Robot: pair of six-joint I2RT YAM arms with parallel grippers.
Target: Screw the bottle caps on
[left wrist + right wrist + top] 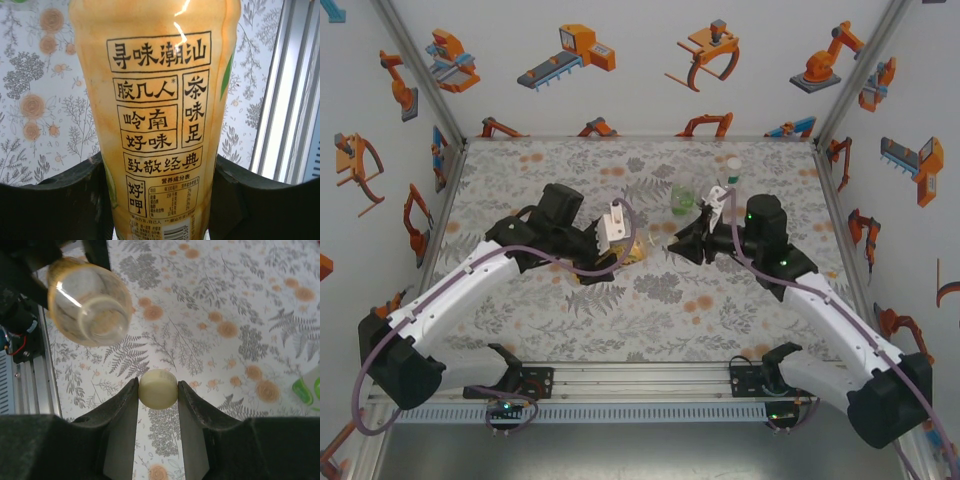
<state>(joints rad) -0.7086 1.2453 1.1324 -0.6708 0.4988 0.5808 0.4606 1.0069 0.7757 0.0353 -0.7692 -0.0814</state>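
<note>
The dark fingers [122, 412] of the right gripper [158, 392] were clamped on a small pale yellow round plastic cap [158, 388]. One finger pressed each side of it, and the cap sat right at the fingertips above the grey floral cloth [225, 300]. Up and to the left of the cap in the right wrist view, a tall amber-yellow plastic bottle [90, 307] turned one round, clear end toward the camera, near the cap but apart from it. The left gripper [160, 205] was closed on that bottle, its black fingers [55, 205] pressing the labelled body from both sides. The label's black Chinese print faced the left wrist camera. Seen from above, the two grippers faced each other near the middle of the table [570, 330], the left one on the left and the right one on the right, with the amber bottle tilted between them. A squat green-tinted clear plastic bottle [682, 200] stood just beyond the right gripper, toward the table's far edge, and its green side showed at the right edge of the right wrist view. Nearer the far right corner stood a small clear bottle with a green band [731, 180], with a whitish round cap [733, 163] at its top. Whether that cap was screwed down could not be told.
</note>
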